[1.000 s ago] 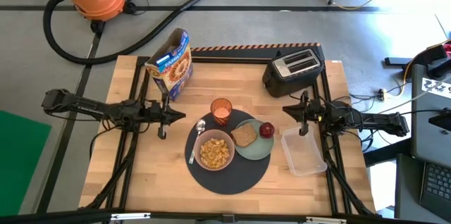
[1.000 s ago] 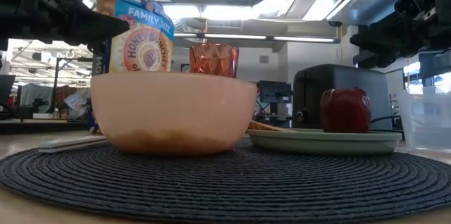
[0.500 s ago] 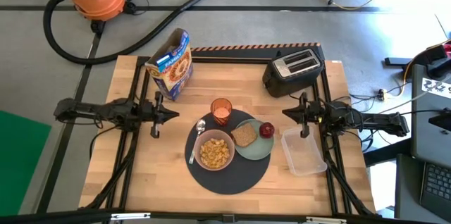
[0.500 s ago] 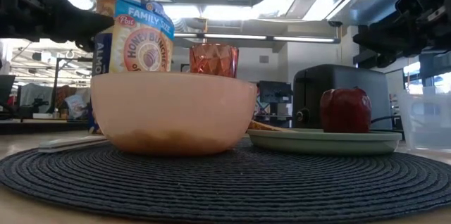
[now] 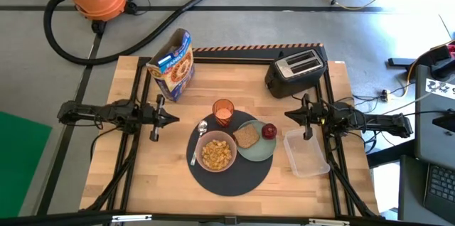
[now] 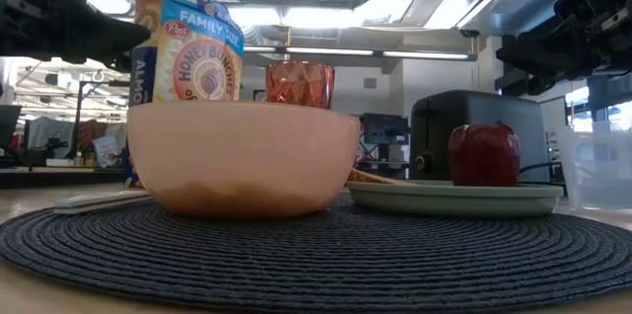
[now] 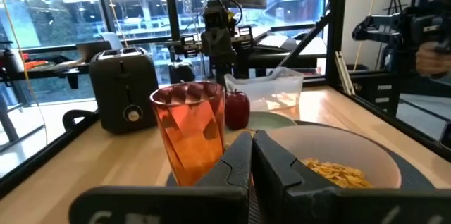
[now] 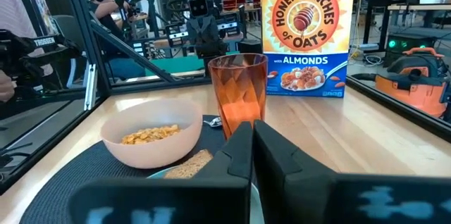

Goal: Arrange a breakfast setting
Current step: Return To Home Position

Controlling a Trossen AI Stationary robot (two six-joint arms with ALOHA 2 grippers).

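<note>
Hovering off left side of dark-grey mat (image 5: 231, 178), left gripper (image 5: 170, 119) clenched, empty; right gripper (image 5: 288, 114) likewise clenched, off right side. Mat carries pink bowl (image 5: 217, 153), spoon (image 5: 200, 132) beside bowl, orange cup (image 5: 223, 111), plate (image 5: 259, 151) with toast (image 5: 247, 136), apple (image 5: 269, 131) nearest right gripper.

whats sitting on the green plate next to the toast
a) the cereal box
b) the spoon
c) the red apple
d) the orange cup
c: in the high view the red apple rests on the pale green plate right beside the toast slice, while the metal spoon and the orange cup are both off the plate.
</note>
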